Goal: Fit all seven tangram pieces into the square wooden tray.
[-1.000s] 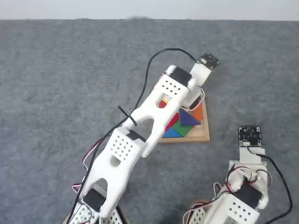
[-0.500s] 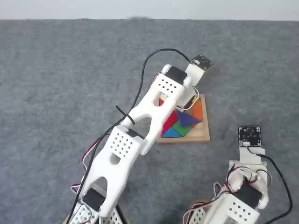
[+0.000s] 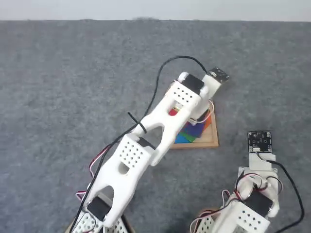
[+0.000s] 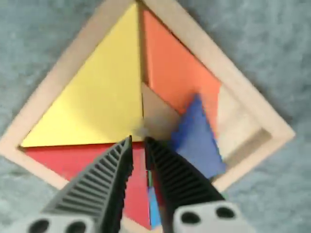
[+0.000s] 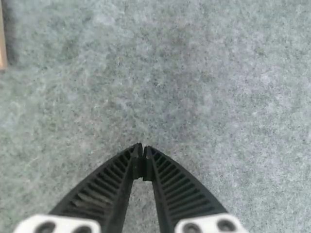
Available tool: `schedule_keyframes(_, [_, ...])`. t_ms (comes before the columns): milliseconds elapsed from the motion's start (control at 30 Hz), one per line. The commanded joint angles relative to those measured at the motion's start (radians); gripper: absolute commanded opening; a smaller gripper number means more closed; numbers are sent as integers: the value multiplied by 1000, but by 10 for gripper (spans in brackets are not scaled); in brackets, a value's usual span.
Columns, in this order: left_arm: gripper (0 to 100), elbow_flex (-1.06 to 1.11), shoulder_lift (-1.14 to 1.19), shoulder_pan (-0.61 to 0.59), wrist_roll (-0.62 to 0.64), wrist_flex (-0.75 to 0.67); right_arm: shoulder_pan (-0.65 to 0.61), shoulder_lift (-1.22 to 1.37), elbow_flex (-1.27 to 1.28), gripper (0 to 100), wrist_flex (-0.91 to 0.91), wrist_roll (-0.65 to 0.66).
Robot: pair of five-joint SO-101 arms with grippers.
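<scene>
Left arm point(image 3: 146, 131) is stretched out over the tray point(image 3: 204, 142), which sits on the grey worktop point(image 3: 58, 87). The left tool point(image 4: 138, 141) hangs over the tray's middle. It's narrow, just a thin slit between the fingers, and nothing looks gripped.

In the tray: yellow triangle point(image 4: 97, 92) and orange parallelogram point(image 4: 175, 63) lie flat, side by side against the rim. Red piece point(image 4: 73, 162) sits along a short edge of the yellow one. Slivers of green and light blue show under the tool, too hidden to judge. The dark blue piece point(image 4: 194, 141) looks askew, riding partly over its neighbours rather than down in the tray. Bare wood point(image 4: 238, 121) shows just beside it, and more at the centre.

Right tool point(image 5: 142, 155) is parked well apart from the tray over plain worktop, fingers pinched together, holding nothing.

My read: late in the task, at the stage of seating the last pieces. Next move likely needs a light nudge or twist on the blue piece toward the bare corner. Push too hard and the seated pieces may shift.
</scene>
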Motion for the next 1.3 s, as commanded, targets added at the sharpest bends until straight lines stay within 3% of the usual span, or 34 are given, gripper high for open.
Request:
schedule_keyframes(0, [46,-27,-75,46,49,40,5,-12,15,9,5,17])
schedule_keyframes(333, [45,-44,-137,80,58,55,5,-12,15,9,5,17])
schedule_keyframes(633, [47,67,-299,8,29,54,5,-12,15,9,5,17])
schedule_keyframes(933, [47,456,-322,84,41,-226,5,-12,15,9,5,17])
schedule_keyframes(1100, [47,484,-311,146,55,-252,5,-12,15,9,5,17])
schedule_keyframes(1267, [47,463,-334,132,60,-245,5,-12,15,9,5,17])
